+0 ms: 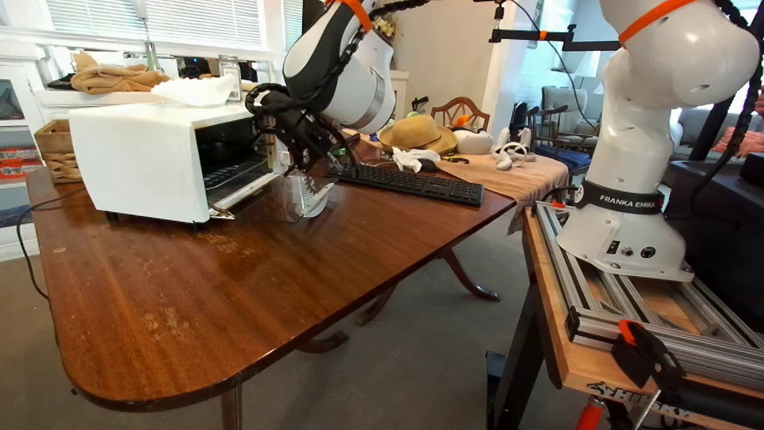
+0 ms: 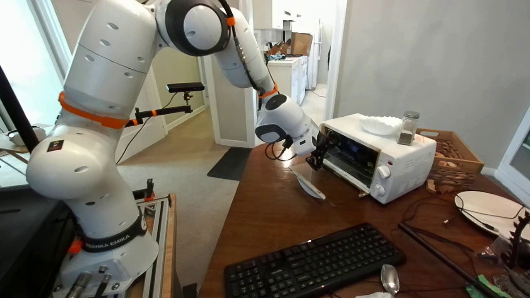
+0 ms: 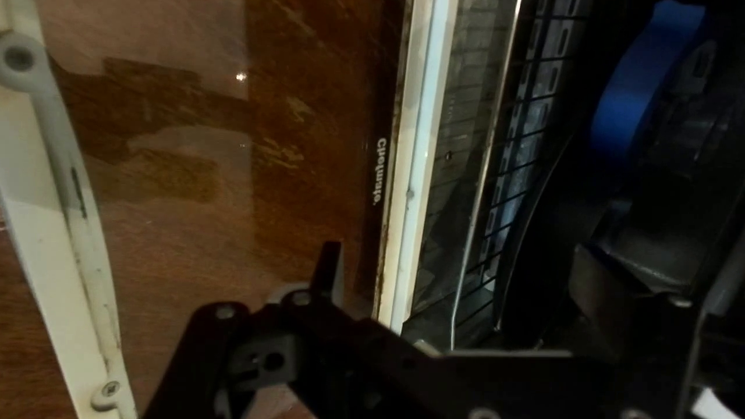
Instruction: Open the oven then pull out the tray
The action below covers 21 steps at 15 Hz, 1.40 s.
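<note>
Toaster oven point(image 2: 399, 165), boxy and white: you have one, standing on a brown polished wooden table point(image 1: 179, 310). Around it you can count two round white knobs point(image 2: 383, 171) on its front, one white fluted dish point(image 2: 379, 125) and one clear glass jar with a grey metal lid point(image 2: 408, 128) on its top, one brown woven basket with wooden rims point(image 2: 459, 176) behind it, and, off its knob end, one round white plate point(image 2: 488, 209), one long black keyboard point(image 2: 314, 265) and one shiny metal spoon point(image 2: 389, 278). The oven is open before you: its clear glass door point(image 3: 308, 192), edged by a white handle bar point(image 2: 310, 188), is folded down in front of it, and inside, the wrist view shows you a thin metal wire rack point(image 3: 486, 157) and a black curved-edged piece point(image 3: 535, 250), too dark to make out fully. Your one white jointed arm point(image 2: 118, 68), seen in both exterior views, is based across from the oven's front, rises, bends over at the top and slopes down to the oven. At its end your black jointed gripper point(image 2: 319, 155) is tilted downward just in front of the oven, above the lowered door; you cannot tell whether it touches either. In the wrist view its jaws stand wide apart, one showing over the door glass, the other half lost in the oven's dark interior.
</note>
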Motion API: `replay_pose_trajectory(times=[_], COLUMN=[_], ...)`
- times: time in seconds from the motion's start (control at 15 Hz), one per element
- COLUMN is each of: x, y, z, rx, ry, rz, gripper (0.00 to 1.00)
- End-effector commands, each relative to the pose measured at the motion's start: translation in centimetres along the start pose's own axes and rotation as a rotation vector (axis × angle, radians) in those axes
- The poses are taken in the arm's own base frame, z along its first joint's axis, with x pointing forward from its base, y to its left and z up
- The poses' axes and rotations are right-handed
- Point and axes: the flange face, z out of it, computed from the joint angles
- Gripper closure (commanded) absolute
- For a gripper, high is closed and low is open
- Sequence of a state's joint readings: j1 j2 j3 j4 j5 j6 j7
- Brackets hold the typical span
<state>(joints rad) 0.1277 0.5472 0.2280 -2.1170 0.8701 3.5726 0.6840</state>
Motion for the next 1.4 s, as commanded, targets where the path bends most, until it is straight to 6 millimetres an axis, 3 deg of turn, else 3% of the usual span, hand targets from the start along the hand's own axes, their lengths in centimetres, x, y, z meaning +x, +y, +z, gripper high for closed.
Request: replay_pose_trajectory(times=[0.0,0.13,0.2,0.47,1.13,1.27,1.33], x=[-1.0,-1.6,-0.6,-0.6,-2.4,-2.6,-2.7], y=[0.1,0.4,0.2,0.3,0.1,0.2,0.2], z=[1.8,2.1,1.4,1.5,3.5,3.9,4.1], rx=[0.044,0.047,0.03,0.03,0.127,0.129,0.133], ry=[0.051,0.058,0.04,0.043,0.107,0.109,0.11], rz=[0.023,0.039,0.01,0.009,-0.052,-0.054,-0.055], gripper=[0.0,0.0,0.0,0.0,0.0,0.15,0.34])
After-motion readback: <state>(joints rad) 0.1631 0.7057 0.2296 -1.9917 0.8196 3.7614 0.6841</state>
